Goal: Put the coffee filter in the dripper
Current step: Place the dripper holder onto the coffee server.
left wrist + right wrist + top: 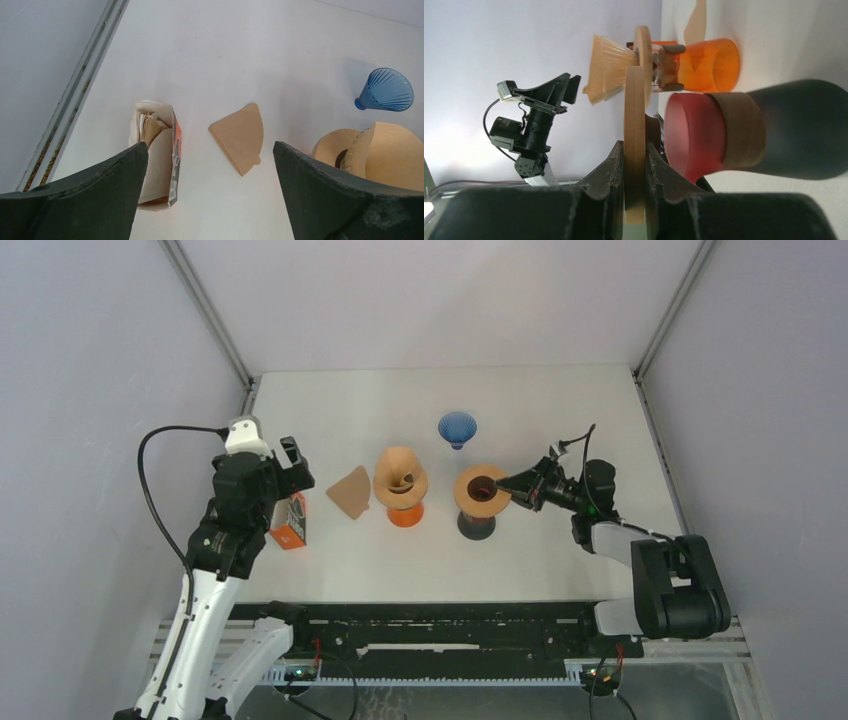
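Placing step. Right pincer (634, 155) clenched on dripper (480, 492) wooden rim, moving it onto dark server. Left pincer (210, 147) released, empty, over coffee filter (239, 136) flat on counter (560, 420), 9 o'clock from dripper. Next: right sets dripper down, lets go.

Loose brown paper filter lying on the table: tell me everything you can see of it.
The tan paper coffee filter is a fan-shaped wedge, folded flat, with one curved edge and a small tab at one corner. It looks smooth and uncreased. It lies flat on the white table, between the orange filter carton and the orange-based dripper, apart from both. Only the table touches it. The open left gripper hangs above it without contact.
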You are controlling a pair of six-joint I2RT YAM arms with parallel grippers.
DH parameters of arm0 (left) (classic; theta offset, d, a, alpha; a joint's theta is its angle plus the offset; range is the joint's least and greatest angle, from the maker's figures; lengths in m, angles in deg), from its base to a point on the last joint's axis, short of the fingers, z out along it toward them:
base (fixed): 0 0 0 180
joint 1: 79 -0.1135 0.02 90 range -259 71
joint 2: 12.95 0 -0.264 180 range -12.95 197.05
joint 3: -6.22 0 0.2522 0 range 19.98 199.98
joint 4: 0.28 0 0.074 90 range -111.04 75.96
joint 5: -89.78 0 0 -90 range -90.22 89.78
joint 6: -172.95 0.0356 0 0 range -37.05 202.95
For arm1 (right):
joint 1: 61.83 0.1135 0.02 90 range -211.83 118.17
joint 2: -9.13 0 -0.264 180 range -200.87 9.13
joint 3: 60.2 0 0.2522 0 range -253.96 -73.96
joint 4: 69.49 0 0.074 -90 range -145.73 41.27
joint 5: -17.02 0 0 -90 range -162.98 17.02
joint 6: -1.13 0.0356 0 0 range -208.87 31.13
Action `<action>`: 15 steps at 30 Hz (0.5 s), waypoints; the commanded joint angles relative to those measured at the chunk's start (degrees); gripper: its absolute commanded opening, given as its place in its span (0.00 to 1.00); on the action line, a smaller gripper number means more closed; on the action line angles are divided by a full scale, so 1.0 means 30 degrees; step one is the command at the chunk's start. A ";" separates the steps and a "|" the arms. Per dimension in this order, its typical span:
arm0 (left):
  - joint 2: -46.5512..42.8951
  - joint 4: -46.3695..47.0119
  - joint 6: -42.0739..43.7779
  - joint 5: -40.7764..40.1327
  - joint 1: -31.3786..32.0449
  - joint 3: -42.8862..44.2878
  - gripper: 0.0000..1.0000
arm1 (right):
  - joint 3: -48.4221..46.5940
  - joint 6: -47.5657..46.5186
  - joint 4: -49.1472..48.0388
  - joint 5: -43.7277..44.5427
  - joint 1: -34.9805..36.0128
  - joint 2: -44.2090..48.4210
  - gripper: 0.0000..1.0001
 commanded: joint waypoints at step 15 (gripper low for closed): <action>0.0296 0.0657 0.0110 0.0483 -0.0136 -0.0322 1.00 | 0.0695 0.0506 -0.3221 0.0003 0.0991 -0.1825 0.03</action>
